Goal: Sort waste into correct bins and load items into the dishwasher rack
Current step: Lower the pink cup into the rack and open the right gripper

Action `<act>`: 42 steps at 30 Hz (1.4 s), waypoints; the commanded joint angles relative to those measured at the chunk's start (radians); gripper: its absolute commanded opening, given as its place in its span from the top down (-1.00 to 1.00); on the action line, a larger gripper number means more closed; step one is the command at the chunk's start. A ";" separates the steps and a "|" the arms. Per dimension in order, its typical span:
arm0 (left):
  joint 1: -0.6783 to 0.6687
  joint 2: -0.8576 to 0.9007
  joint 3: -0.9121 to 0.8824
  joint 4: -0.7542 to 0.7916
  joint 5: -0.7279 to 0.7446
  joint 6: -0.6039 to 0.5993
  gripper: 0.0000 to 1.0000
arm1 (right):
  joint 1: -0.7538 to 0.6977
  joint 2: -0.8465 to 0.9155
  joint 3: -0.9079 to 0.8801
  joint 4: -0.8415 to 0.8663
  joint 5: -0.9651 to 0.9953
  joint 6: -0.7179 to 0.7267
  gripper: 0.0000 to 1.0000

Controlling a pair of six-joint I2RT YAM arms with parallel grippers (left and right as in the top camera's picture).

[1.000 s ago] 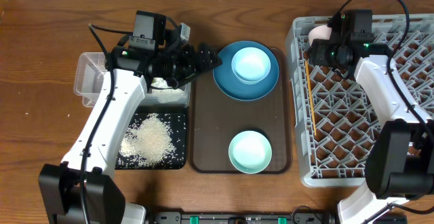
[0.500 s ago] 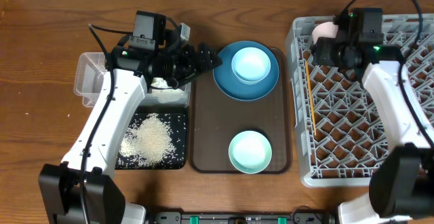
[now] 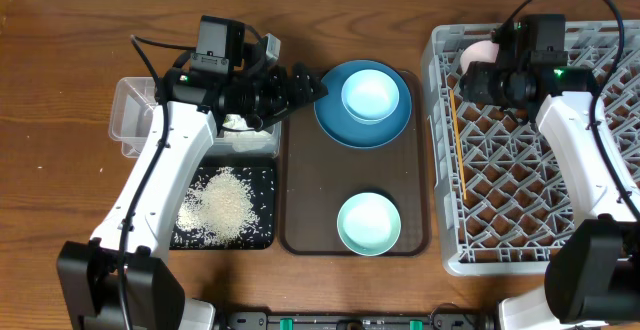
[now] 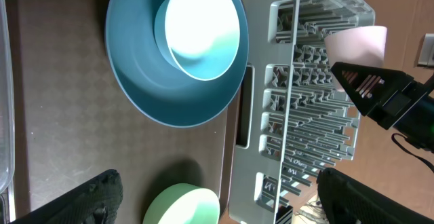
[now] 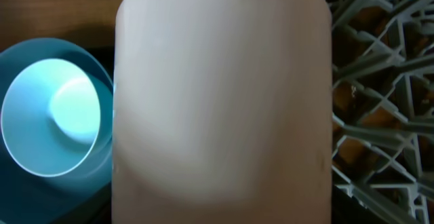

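Observation:
My right gripper (image 3: pixel 487 67) is shut on the small pink cup (image 3: pixel 478 52) and holds it over the far left corner of the grey dishwasher rack (image 3: pixel 560 255). The cup fills the right wrist view (image 5: pixel 224 102) and hides the fingers. It also shows in the left wrist view (image 4: pixel 359 42). My left gripper (image 3: pixel 303 84) is open and empty above the far left edge of the brown tray (image 3: pixel 300 200). The dark-blue plate (image 3: pixel 335 120) holds the light-blue bowl (image 3: pixel 371 94). The mint-green bowl (image 3: pixel 368 222) sits near the tray's front. Rice (image 3: pixel 220 205) lies in the black tray (image 3: pixel 262 232).
The clear tub (image 3: pixel 132 117) stands left of the brown tray, partly under my left arm, with something white (image 3: pixel 248 136) in it. A thin yellow stick (image 3: pixel 458 145) lies along the rack's left side. The rack's pegs (image 5: pixel 380 81) stand to the right of the cup.
My right gripper has shifted slightly right with the pink cup over the rack's corner. The left arm has not moved.

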 commanded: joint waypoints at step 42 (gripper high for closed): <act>0.002 -0.011 0.007 -0.003 -0.013 0.006 -0.88 | -0.008 0.114 0.077 -0.032 0.003 0.003 -0.50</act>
